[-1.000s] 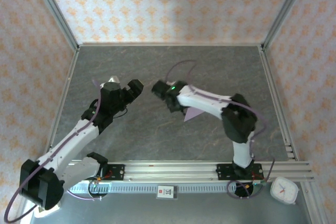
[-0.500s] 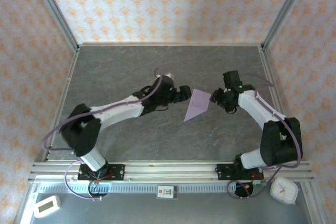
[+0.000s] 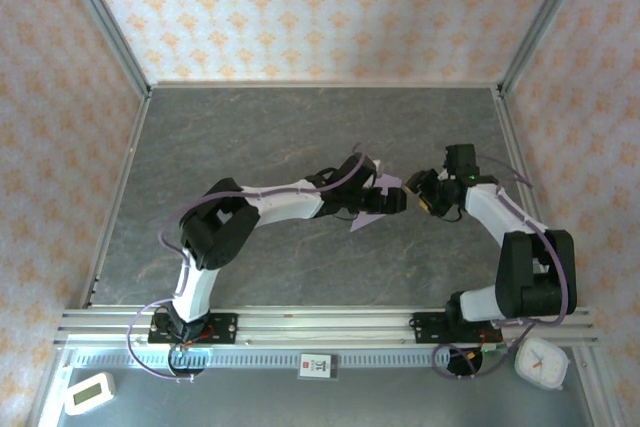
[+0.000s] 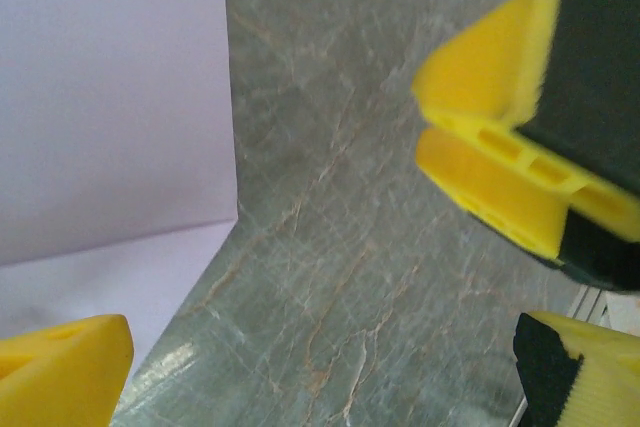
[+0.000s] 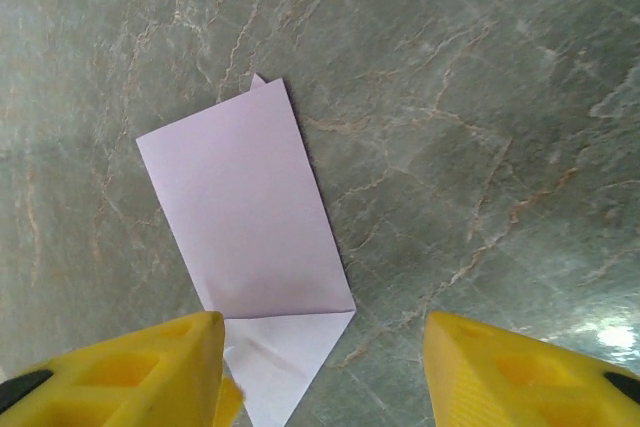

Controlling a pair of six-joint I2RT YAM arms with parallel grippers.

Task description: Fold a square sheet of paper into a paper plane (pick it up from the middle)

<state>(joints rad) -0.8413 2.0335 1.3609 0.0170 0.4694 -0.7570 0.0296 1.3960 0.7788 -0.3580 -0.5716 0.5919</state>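
The lavender paper [image 3: 360, 219] lies flat on the grey marble-patterned table, folded into a narrow shape with a pointed end [image 5: 240, 207]. My left gripper [image 3: 388, 199] reaches across from the left and hovers over the paper's right part, open, with nothing between its yellow fingers [image 4: 60, 372]. The paper's edge [image 4: 110, 97] fills the upper left of the left wrist view. My right gripper [image 3: 422, 190] hangs open just right of the paper, its yellow fingers [image 5: 125, 377] framing the pointed tip in the right wrist view. Its fingers [image 4: 500, 177] face the left gripper closely.
The aluminium rail [image 3: 320, 325] carrying both arm bases runs along the near edge. A white timer [image 3: 543, 362] sits at the bottom right, and a small white device [image 3: 88, 393] at the bottom left. Patterned walls enclose the table [image 3: 250, 137] on three sides.
The left arm has stretched further right, bringing its gripper over the paper. The right gripper has moved well to the right, past the paper. The paper has stayed in place.
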